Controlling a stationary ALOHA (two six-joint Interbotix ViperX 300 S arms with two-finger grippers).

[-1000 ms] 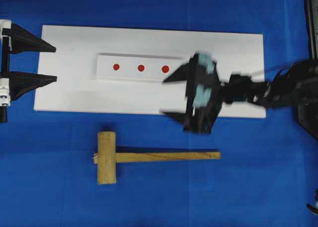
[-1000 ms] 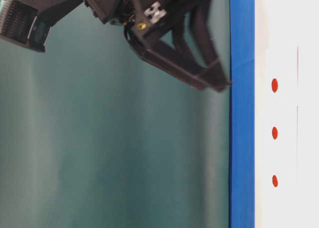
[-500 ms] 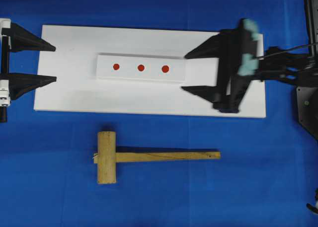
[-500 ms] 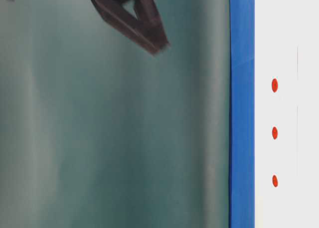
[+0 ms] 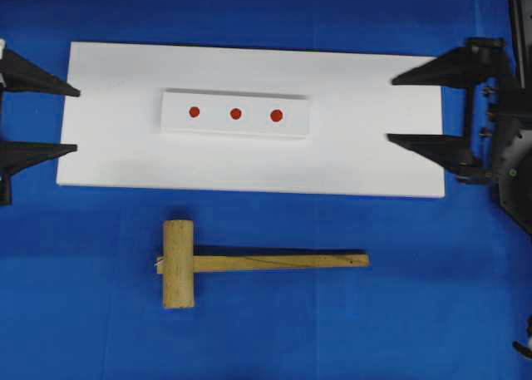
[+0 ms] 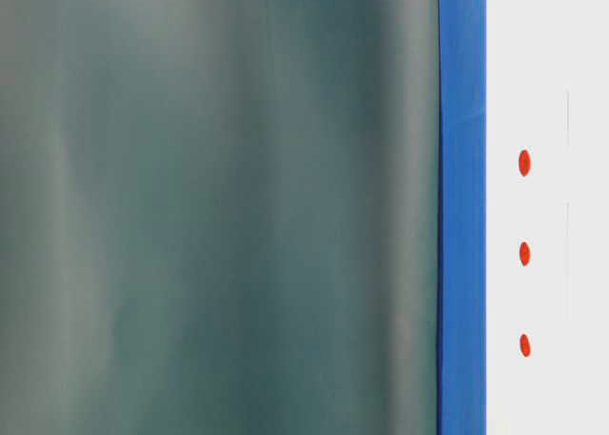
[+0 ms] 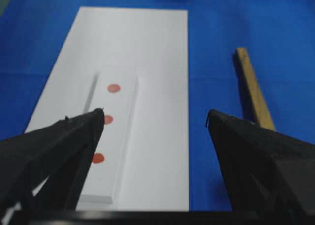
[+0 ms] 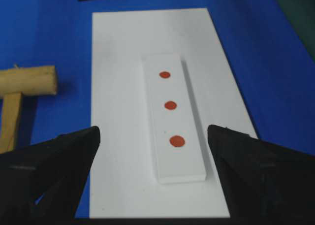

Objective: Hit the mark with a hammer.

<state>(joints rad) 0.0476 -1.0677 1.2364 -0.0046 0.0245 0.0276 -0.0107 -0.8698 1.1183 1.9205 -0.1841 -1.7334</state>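
Hammer [image 5: 179, 264]: light wood, cylindrical head, seemingly squared handle.

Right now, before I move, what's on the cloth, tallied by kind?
Hammer: 1
White board: 1
White strip: 1
Red dots: 3
Total: 6

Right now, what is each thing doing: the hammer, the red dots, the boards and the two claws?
hammer: lying flat on the blue cloth, nobody holding it.
red dots: three in a row, no marks on them.
small white block: lying flat on the big board.
big white board: flat on the cloth.
left gripper: open, empty.
right gripper: open, empty.
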